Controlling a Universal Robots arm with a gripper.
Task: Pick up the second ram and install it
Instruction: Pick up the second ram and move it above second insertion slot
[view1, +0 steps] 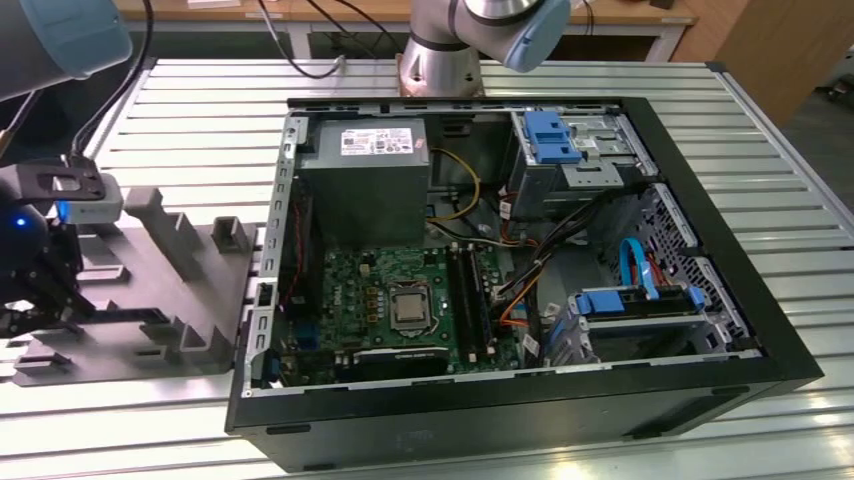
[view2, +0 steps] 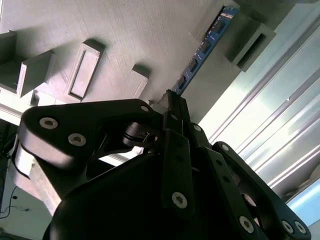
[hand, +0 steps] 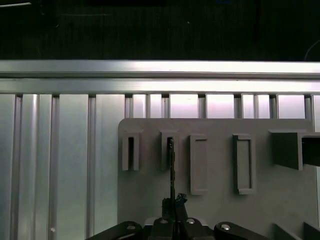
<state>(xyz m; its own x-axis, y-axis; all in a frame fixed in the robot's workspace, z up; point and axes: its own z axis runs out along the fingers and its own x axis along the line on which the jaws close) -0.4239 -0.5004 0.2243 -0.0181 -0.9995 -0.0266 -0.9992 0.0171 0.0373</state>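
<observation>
Pickup of the second ram from the grey fixture is the step in hand. In the second wrist view the gripper has its fingers drawn together on the near end of the stick, with the thin edge pinched between them. We judge this a firm hold. The stick runs away from the fingertips across the fixture, and its far end lies between two upright blocks. We cannot tell whether it sits in its slot or hangs just clear.

To do this step well, we advise a grip centred on the stick's thickness. Any travel should run straight along the blocks with no twist, since a flat circuit stick binds or flexes easily.

In the exterior view the arm reaches to the exterior view's left. Its wrist points down over the fixture on the slatted table, well apart from the open computer case.
</observation>
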